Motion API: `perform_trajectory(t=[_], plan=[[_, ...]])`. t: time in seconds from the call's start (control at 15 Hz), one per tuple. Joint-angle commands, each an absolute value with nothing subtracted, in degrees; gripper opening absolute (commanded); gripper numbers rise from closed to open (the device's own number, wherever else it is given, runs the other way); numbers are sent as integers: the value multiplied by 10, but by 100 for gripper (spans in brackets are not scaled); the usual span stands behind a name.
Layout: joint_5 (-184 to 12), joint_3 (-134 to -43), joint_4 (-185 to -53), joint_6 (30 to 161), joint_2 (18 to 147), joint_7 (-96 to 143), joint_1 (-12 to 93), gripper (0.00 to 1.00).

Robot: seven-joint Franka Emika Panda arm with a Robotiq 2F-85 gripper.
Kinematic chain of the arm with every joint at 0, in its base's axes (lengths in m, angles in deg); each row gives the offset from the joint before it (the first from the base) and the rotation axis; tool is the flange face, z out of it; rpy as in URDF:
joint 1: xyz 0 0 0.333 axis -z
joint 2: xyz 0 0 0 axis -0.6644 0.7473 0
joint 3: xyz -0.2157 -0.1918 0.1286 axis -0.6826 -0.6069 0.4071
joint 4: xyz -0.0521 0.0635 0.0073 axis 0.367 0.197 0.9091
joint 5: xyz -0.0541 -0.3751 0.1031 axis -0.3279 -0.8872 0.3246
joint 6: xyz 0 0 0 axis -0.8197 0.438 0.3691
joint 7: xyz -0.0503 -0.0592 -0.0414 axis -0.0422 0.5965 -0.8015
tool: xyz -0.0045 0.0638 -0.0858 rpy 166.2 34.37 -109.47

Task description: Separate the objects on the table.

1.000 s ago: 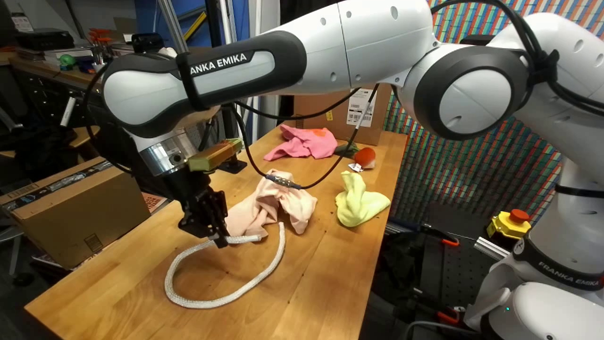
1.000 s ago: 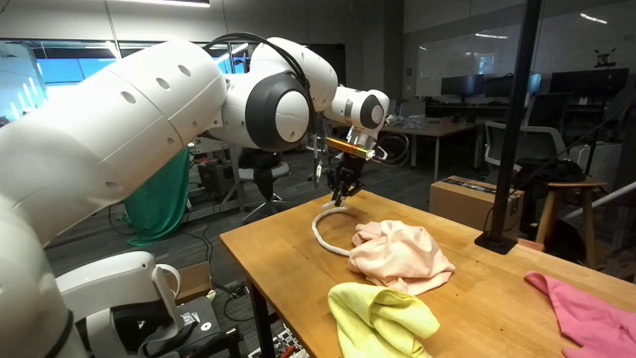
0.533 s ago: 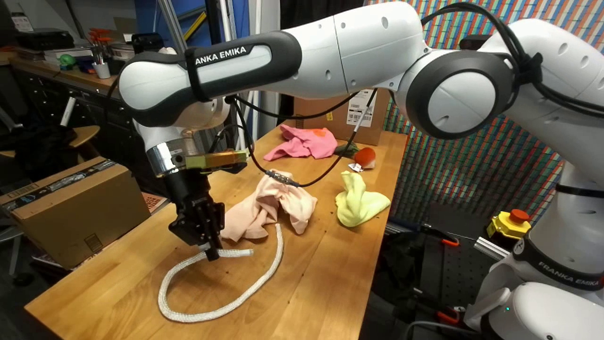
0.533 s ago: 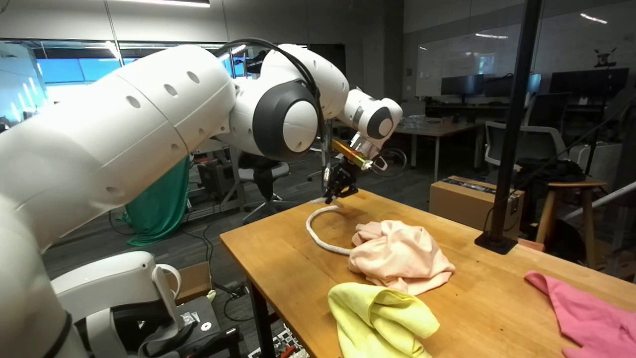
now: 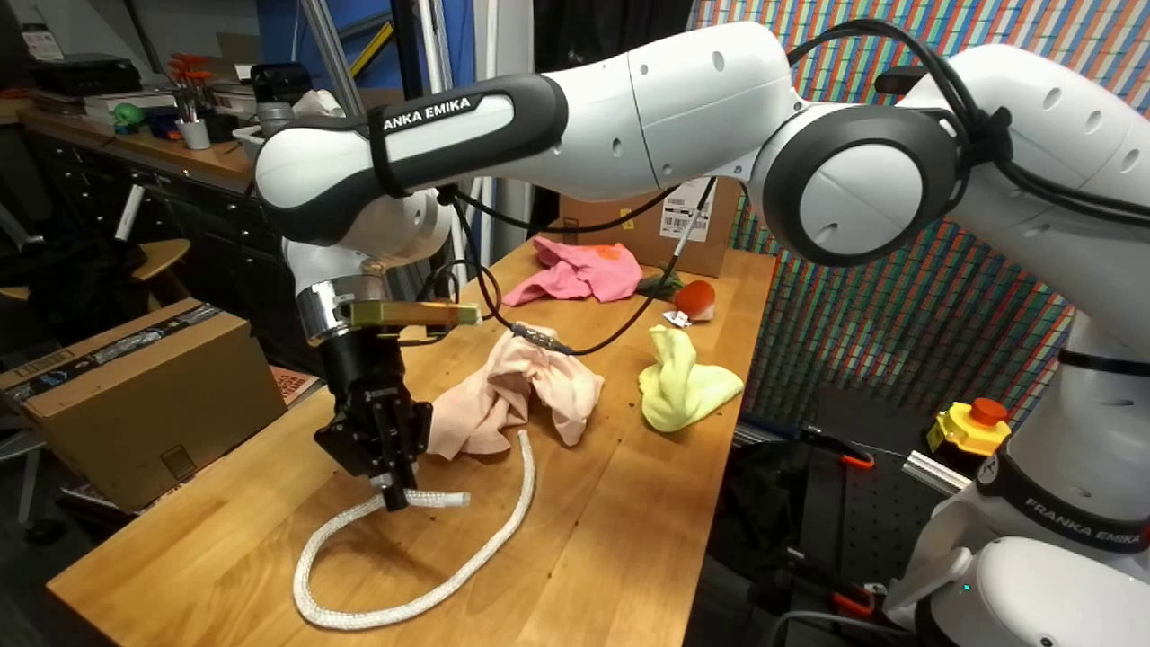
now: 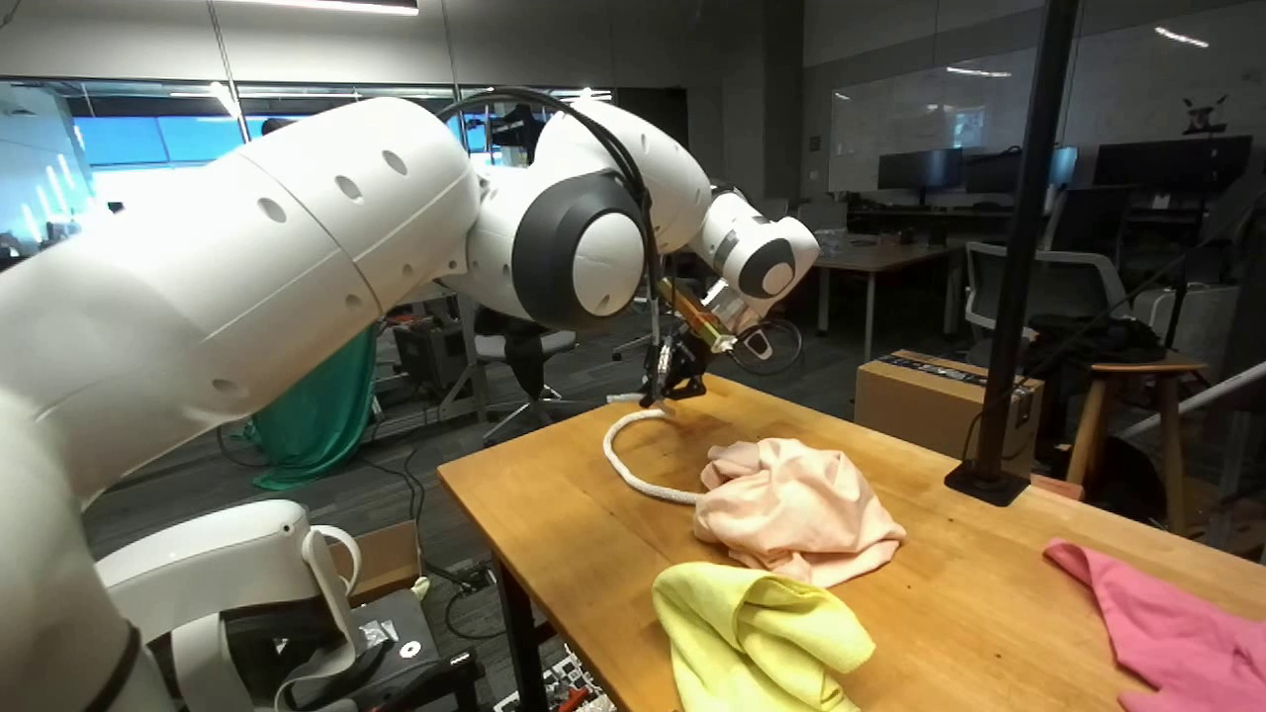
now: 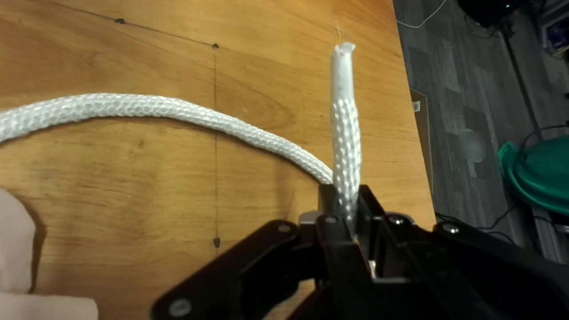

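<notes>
My gripper [image 5: 395, 500] is shut on the white cord [image 7: 262, 138] close to one end, low over the table [image 5: 620, 548]. In the wrist view the cord's short end sticks out beyond the fingers. The rest loops over the wood, its far end beside the crumpled cream-beige cloth [image 6: 801, 509]; whether they touch I cannot tell. Near the table's long edge sits the yellow-green cloth [image 5: 687, 388], apart from the beige one. Farther back lies the pink cloth [image 5: 584, 271], with a red-orange soft item [image 5: 694, 298] close by. In the wrist view only a corner of the beige cloth shows.
A cardboard box [image 5: 647, 211] stands at the table's far end behind the pink cloth. Another cardboard box [image 5: 144, 404] is beyond the table's side. A black pole [image 6: 1019, 247] rises from the table edge. Black cables [image 5: 620, 337] hang from the arm above the beige cloth.
The gripper has carried the cord's end away from the beige cloth, toward the table's near end in an exterior view. The loop has slid the same way, and the wrist has turned. The cloths lie unchanged.
</notes>
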State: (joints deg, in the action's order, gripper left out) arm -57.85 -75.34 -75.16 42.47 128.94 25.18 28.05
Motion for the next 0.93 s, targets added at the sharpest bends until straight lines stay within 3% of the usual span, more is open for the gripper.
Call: perform_trajectory(t=[0.0, 0.87], plan=[[-567, -752, -789, 434, 1274, 267, 284, 14], [-793, -786, -925, 492, 1163, 235, 181, 14]])
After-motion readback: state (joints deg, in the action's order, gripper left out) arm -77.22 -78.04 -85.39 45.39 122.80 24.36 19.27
